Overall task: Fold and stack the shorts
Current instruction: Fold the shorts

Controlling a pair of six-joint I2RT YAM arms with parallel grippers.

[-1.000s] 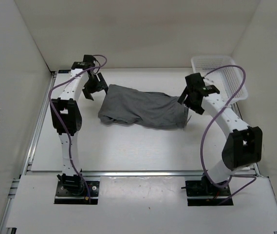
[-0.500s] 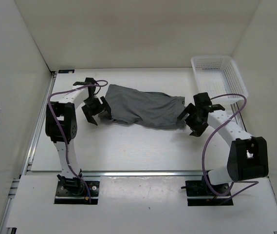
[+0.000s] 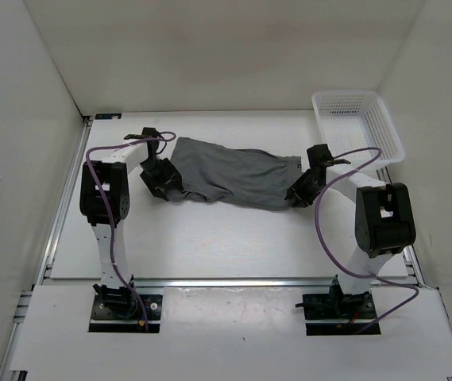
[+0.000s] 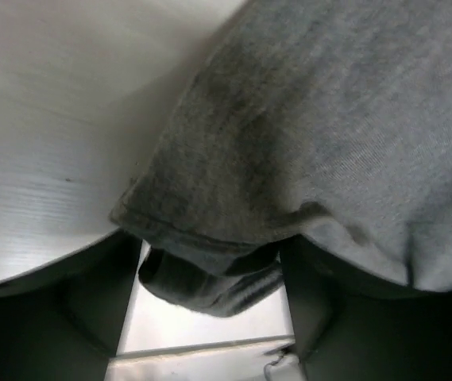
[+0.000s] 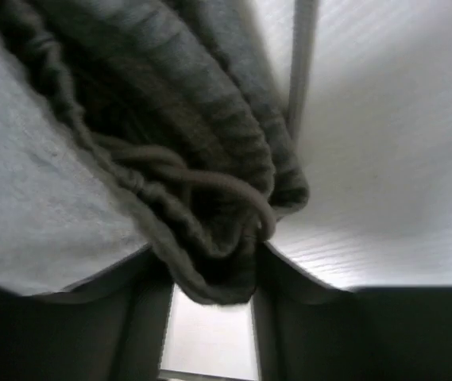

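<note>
The grey shorts [image 3: 233, 171] lie spread across the middle of the table, long side running left to right. My left gripper [image 3: 164, 181] is down at their left end. In the left wrist view the hem of the shorts [image 4: 210, 274] hangs between the wide-set fingers [image 4: 67, 317] of my left gripper [image 4: 207, 266], which is open. My right gripper [image 3: 299, 193] is at the right end. In the right wrist view the bunched waistband and drawstring [image 5: 210, 238] fill the gap of my right gripper [image 5: 210, 282], which is closing on the shorts.
A white mesh basket [image 3: 357, 123] stands at the back right corner, behind the right arm. White walls close the table on the left, back and right. A metal rail [image 3: 233, 282] runs along the near edge.
Both arms dropped from above the table onto the two ends of the shorts. Their jaws opened wide and then narrowed, the right more than the left. The shorts shifted slightly.
</note>
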